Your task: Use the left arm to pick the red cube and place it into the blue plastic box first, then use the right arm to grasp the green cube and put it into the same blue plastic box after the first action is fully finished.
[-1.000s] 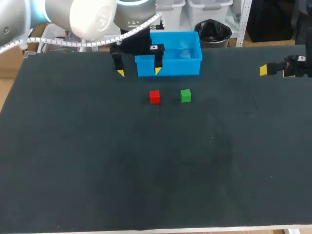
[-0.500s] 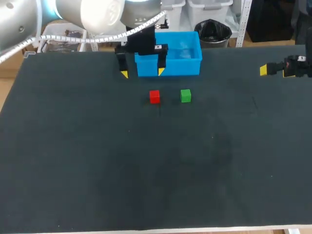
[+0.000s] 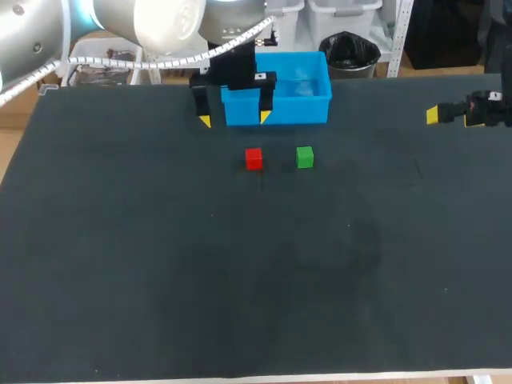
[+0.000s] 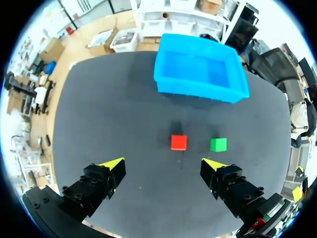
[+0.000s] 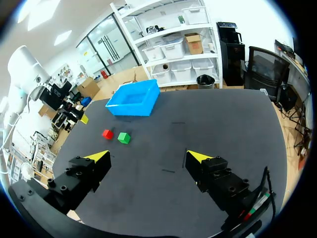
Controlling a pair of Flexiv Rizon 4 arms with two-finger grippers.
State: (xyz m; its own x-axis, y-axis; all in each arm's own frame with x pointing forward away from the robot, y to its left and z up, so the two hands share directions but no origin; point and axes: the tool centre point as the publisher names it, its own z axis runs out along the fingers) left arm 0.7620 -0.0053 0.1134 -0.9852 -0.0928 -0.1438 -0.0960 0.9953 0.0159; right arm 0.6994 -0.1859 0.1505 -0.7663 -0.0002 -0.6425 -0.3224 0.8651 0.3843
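Observation:
The red cube (image 3: 254, 158) and the green cube (image 3: 304, 157) sit side by side on the dark table, just in front of the blue plastic box (image 3: 278, 99). My left gripper (image 3: 234, 119) hangs open above the table in front of the box, with nothing between its fingers. From its wrist, the red cube (image 4: 179, 142) lies ahead, between the fingers' line, with the green cube (image 4: 218, 144) beside it and the box (image 4: 199, 75) beyond. My right gripper (image 3: 448, 117) stands open at the far right. Its wrist view shows the red cube (image 5: 107, 134), green cube (image 5: 124, 138) and box (image 5: 133, 99) far ahead.
The dark table (image 3: 256, 272) stretches wide in front of the cubes, with its front edge near the bottom of the head view. Nothing else lies on it.
The left arm shifted slightly to the right and settled; between half a second ago and now nothing has moved. The right arm and both cubes kept still.

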